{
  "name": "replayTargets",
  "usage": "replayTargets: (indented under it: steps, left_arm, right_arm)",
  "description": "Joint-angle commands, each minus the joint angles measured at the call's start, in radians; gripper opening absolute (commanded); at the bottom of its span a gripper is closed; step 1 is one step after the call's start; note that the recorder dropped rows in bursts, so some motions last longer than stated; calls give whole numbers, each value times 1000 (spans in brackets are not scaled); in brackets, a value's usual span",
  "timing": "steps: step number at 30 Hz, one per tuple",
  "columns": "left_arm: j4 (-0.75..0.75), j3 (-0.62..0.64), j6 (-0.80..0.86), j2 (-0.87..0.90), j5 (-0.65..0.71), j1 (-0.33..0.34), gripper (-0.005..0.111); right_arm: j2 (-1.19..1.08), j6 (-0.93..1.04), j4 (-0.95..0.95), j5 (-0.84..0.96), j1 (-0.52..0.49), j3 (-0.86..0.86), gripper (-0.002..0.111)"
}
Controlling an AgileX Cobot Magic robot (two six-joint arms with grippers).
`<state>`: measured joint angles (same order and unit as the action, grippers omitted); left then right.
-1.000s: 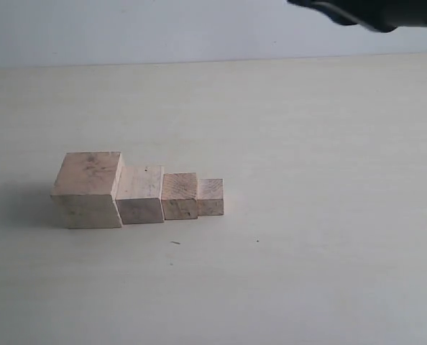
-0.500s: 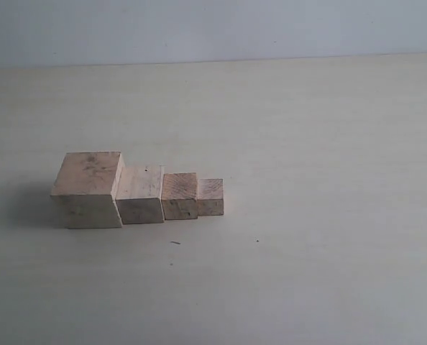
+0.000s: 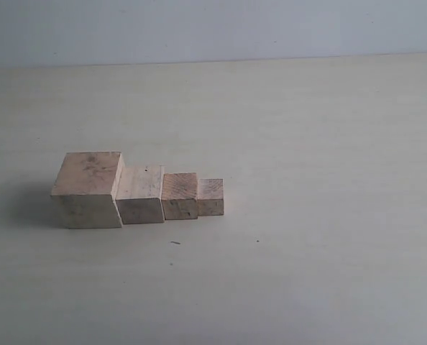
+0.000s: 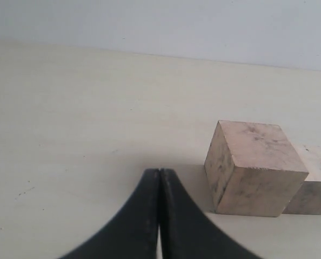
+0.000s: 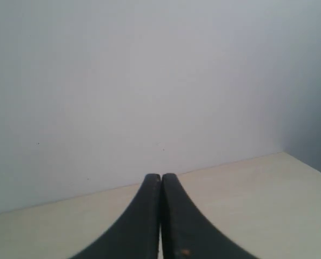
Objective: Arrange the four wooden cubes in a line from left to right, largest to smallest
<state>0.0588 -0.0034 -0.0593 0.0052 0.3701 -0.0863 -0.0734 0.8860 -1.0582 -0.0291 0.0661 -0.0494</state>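
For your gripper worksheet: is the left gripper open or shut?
Shut: the left gripper shows both black fingers meeting without a gap, holding nothing; the largest cube sits apart.

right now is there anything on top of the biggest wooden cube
Nothing: the largest cube has a bare top face. Its underside, on the table, is hidden.

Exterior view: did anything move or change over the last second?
The dark arm piece seen at the top right edge a second ago has gone out of view. Nothing was grabbed or released. The four wooden cubes sit in the same row on the table, largest cube at left, smallest cube at right.
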Motion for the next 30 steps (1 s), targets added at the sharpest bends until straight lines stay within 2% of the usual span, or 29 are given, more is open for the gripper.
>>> replayTargets:
  steps: [1,10,12,13,15,17,20,25,30]
  left_arm:
    - [-3,3,0,-5,-10,-5,0]
    - [-3,3,0,-5,-10,-5,0]
    - [-3,3,0,-5,-10,-5,0]
    - [-3,3,0,-5,-10,-5,0]
    - [-3,3,0,-5,-10,-5,0]
    - [-3,3,0,-5,-10,-5,0]
    - [-3,3,0,-5,-10,-5,0]
    - [-3,3,0,-5,-10,-5,0]
    - [-3,3,0,-5,-10,-5,0]
  right_arm:
    - [73,10,8,-3,-4,49,0]
    - [73,12,15,29,-4,49,0]
    - [73,-10,75,29,-4,49,0]
    - [73,-75,166,38,-4,49,0]
    - [73,-327,462,42,-4,49,0]
    - [73,-697,829,52,-4,49,0]
    - [73,-1038,1125,132,-4,49,0]
    - [73,-1046,1145,342,-4,49,0]
    - [73,-1002,1145,351,-4,49,0]
